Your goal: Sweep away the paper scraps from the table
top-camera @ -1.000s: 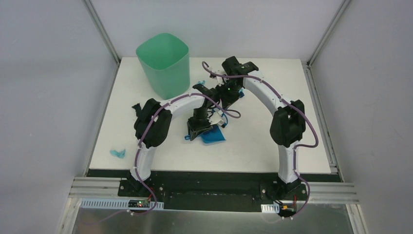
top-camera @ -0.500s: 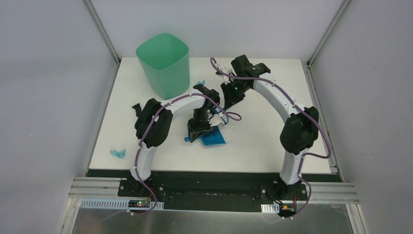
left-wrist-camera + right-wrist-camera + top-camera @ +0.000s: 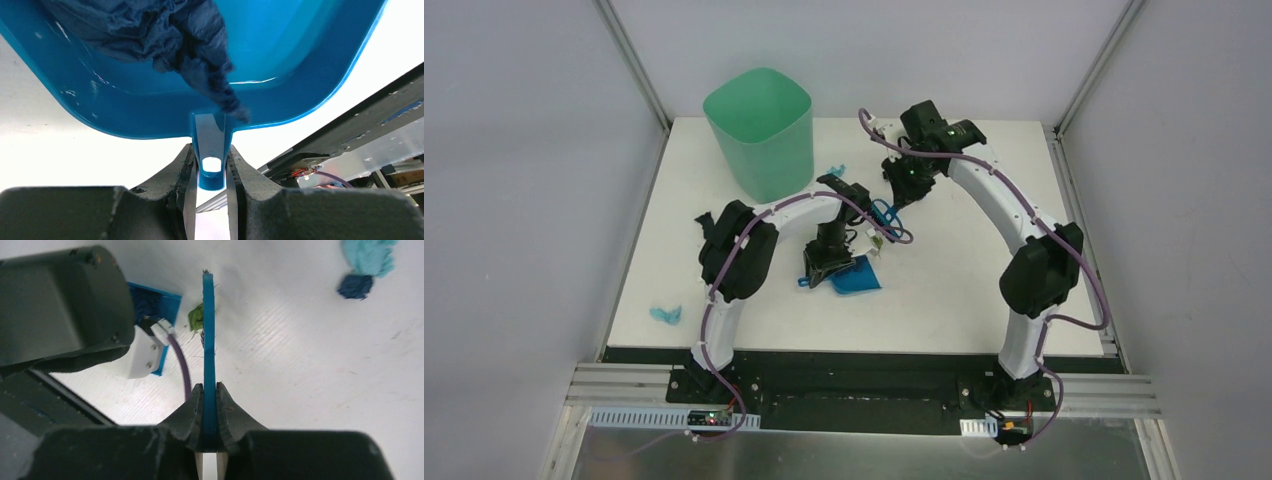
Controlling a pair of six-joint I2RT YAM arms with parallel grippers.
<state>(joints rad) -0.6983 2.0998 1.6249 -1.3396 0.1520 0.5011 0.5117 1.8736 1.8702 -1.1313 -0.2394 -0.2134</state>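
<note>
At the near left of the table [image 3: 944, 300] a light blue scrap [image 3: 664, 315] lies alone, well apart from both tools and closer to the left arm's base than to anything else. The bin [image 3: 759, 140] stands at the far left, and just right of its base sit more scraps [image 3: 834, 168]; the right wrist view shows a light blue wad [image 3: 367, 255] touching a dark blue one [image 3: 355, 285] by the right gripper.

Mid-table, the left gripper [image 3: 211, 170] is clamped on the handle tab of the dustpan [image 3: 150, 110], fingers [image 3: 182, 175] pressed to both sides of it. The pan's mouth faces away from the gripper, and a dark blue wad [image 3: 165, 30] already lies inside.

To the right, the right gripper [image 3: 210, 405] has its fingers nearly together, pinching the thin handle of the brush [image 3: 208, 330]. The brush runs straight out from the fingers, its long axis pointing far and left, across the way to the pan. A green scrap [image 3: 196, 317] lies just beside the bristles, between brush and pan, so a short stroke along that line would likely carry it in. The pair by the right gripper lies far and right of the brush, off its axis; the right arm is the nearer one, and I judge the brush must get behind them before it can draw them to the pan
</note>
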